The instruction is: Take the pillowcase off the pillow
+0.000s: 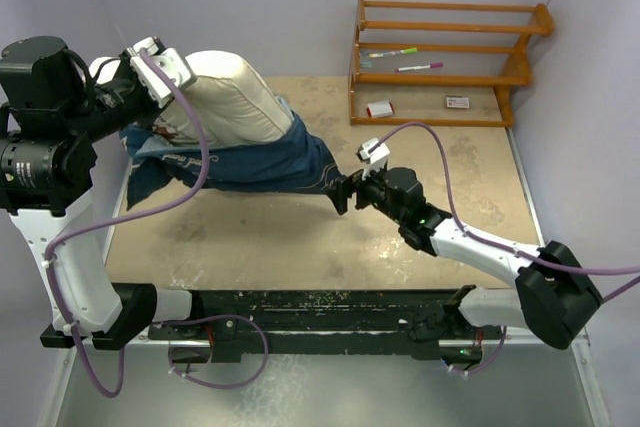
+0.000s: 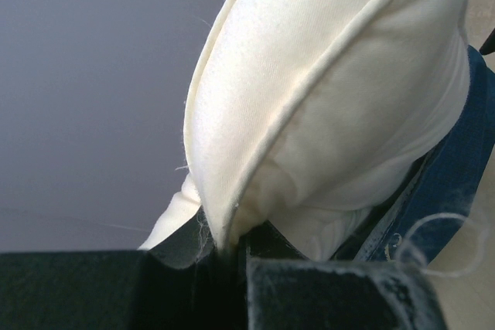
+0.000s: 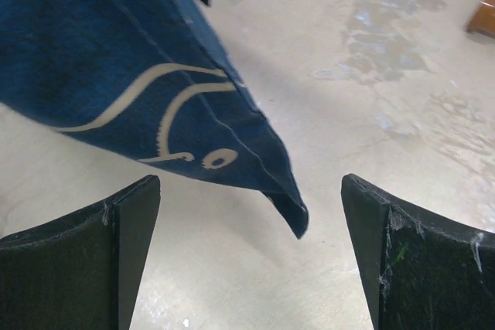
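Observation:
The cream pillow (image 1: 232, 95) stands tilted up at the table's back left, its upper half bare. My left gripper (image 1: 160, 69) is shut on its top corner, and in the left wrist view the piped seam of the pillow (image 2: 325, 98) runs down between the pinched fingers of that gripper (image 2: 230, 251). The navy pillowcase (image 1: 262, 162) is bunched round the pillow's lower half and trails right. My right gripper (image 1: 349, 191) is open at its right-hand tip. Up close, the pillowcase (image 3: 116, 52) corner hangs free between the fingers (image 3: 131, 226) of the right gripper (image 3: 251, 195), touching neither.
A wooden rack (image 1: 445, 57) stands at the back right with markers and small cards on it. Pale walls close in the left side and the back. The bare tan table (image 1: 300, 237) stretches in front of the pillowcase.

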Available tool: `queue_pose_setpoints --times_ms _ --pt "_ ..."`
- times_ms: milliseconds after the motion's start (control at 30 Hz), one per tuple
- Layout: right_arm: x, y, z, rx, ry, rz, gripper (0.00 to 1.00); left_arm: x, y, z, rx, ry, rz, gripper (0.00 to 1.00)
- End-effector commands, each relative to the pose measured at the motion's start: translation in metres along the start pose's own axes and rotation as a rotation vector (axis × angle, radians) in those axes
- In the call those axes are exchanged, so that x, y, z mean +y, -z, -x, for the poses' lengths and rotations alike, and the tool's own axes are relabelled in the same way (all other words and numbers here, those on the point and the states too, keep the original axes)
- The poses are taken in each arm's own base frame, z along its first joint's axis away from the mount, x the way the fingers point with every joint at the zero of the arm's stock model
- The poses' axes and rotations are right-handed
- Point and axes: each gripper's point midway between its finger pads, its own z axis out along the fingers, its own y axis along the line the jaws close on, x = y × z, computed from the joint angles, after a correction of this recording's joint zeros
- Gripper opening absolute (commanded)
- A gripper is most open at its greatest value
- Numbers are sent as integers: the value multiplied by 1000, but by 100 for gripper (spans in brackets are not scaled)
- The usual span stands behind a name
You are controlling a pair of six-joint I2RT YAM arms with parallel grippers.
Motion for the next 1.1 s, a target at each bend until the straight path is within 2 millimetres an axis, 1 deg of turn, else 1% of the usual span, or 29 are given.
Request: queue_pose_setpoints --times_ms 0,33,100,167,233,267,333,367,467,500,533,567,600,700,800,900,1067 --pt "41 3 11 -21 161 259 100 18 24 60 -200 -181 94 0" --pt "51 4 8 -9 183 330 99 18 25 61 -202 -182 95 0" --pt "61 -2 1 18 226 404 97 19 26 62 -201 -179 98 0" --pt "59 -13 -6 44 230 398 92 19 27 63 -202 -178 99 0" --pt "53 -23 -14 62 233 362 84 18 28 64 -205 -181 100 0" --pt "49 -26 -17 63 227 339 76 19 29 64 -204 -184 103 0" --pt "37 -33 -27 64 177 271 56 22 31 66 -203 -187 118 0" --pt "34 -34 -35 77 158 252 47 25 31 67 -203 -184 128 0" --pt "25 -35 -65 122 83 206 28 35 34 73 -211 -166 173 0" --pt "23 -35 -71 124 52 191 18 37 36 76 -218 -159 189 0" --pt "20 -33 -78 133 31 176 6 41 38 78 -224 -154 211 0" --pt "17 -33 -82 135 -1 150 0 44 40 80 -231 -144 231 0" --pt "13 -30 -87 138 -57 121 0 48 42 82 -234 -142 256 0" --pt "9 -25 -94 122 -133 84 0 60 49 88 -251 -153 322 0" --pt "5 -21 -103 128 -206 46 0 77 58 97 -264 -169 415 0" --pt "-9 -17 -110 126 -273 -45 0 93 73 107 -281 -200 516 0" --pt "-25 -7 -117 125 -368 -162 0 104 95 119 -292 -264 623 0"
